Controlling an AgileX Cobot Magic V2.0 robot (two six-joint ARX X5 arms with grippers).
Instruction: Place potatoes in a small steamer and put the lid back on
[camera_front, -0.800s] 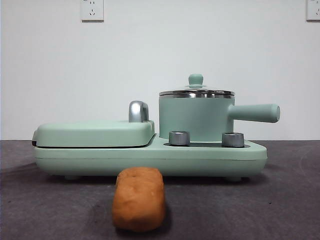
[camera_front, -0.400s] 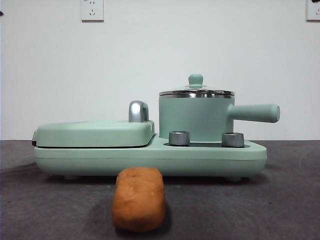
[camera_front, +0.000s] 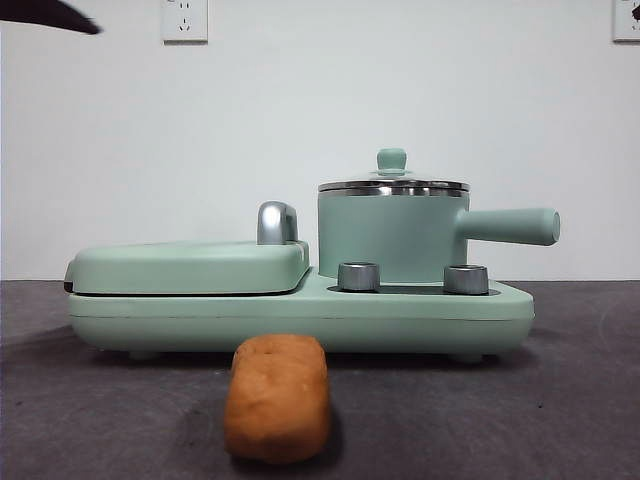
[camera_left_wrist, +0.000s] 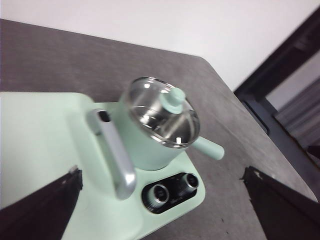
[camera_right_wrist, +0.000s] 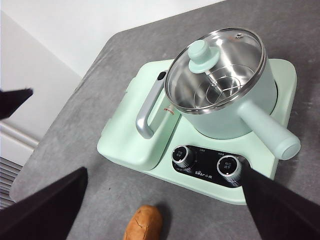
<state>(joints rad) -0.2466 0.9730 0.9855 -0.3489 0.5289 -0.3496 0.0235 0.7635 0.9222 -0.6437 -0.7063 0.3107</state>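
The orange-brown potato (camera_front: 277, 397) lies on the dark table in front of the appliance; it also shows in the right wrist view (camera_right_wrist: 143, 223). The mint-green small steamer (camera_front: 392, 240) stands on the right of the base, its handle pointing right. The glass lid (camera_front: 392, 186) sits on it, closed; the lid shows in the left wrist view (camera_left_wrist: 162, 119) and in the right wrist view (camera_right_wrist: 215, 62). My left gripper (camera_left_wrist: 161, 172) is open and empty, high above the appliance. My right gripper (camera_right_wrist: 164, 172) is open and empty, high above the steamer (camera_right_wrist: 227, 117) and the potato.
The flat mint-green grill plate (camera_front: 190, 266) with a chrome handle (camera_front: 277, 222) takes the left of the base. Two dials (camera_front: 358, 276) sit in front of the steamer. A black arm tip (camera_front: 50, 14) shows at the top left corner.
A black arm tip has come into the top left corner of the front view. The potato, the steamer and the lid have not moved.
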